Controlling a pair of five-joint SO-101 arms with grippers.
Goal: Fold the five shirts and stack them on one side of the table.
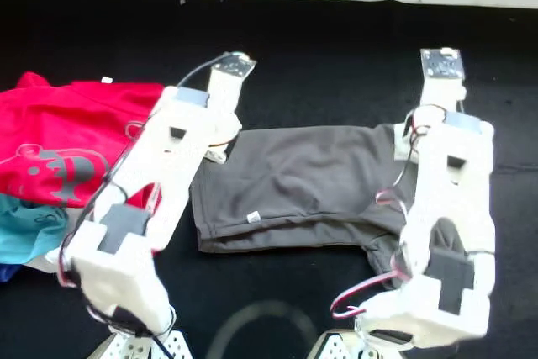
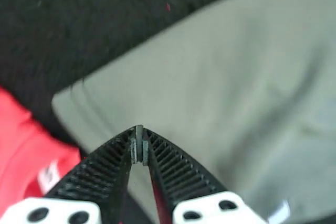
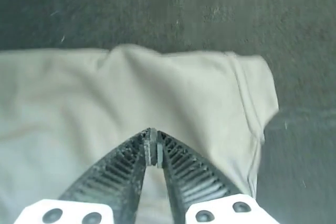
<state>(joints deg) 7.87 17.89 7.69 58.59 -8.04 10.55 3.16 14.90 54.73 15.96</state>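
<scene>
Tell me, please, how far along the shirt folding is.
Nothing looks finished yet. In hand: the grey shirt lies spread in the middle, with the left gripper and right gripper both shut over it, at opposite ends. Left to do: fold it, then the red shirt and teal shirt heaped unfolded to one side, then stack.

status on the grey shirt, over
Left gripper shut, right gripper shut, both above grey shirt. Shirt spread mid-table. Red shirt apart to one side.

Grey shirt [image 1: 294, 182]: one, centre.
Red shirt [image 1: 67, 132]: one, 9 o'clock.
Teal shirt [image 1: 29, 229]: one, 8 o'clock.
Arms: two, left arm [image 1: 160, 182] and right arm [image 1: 450, 199].
</scene>
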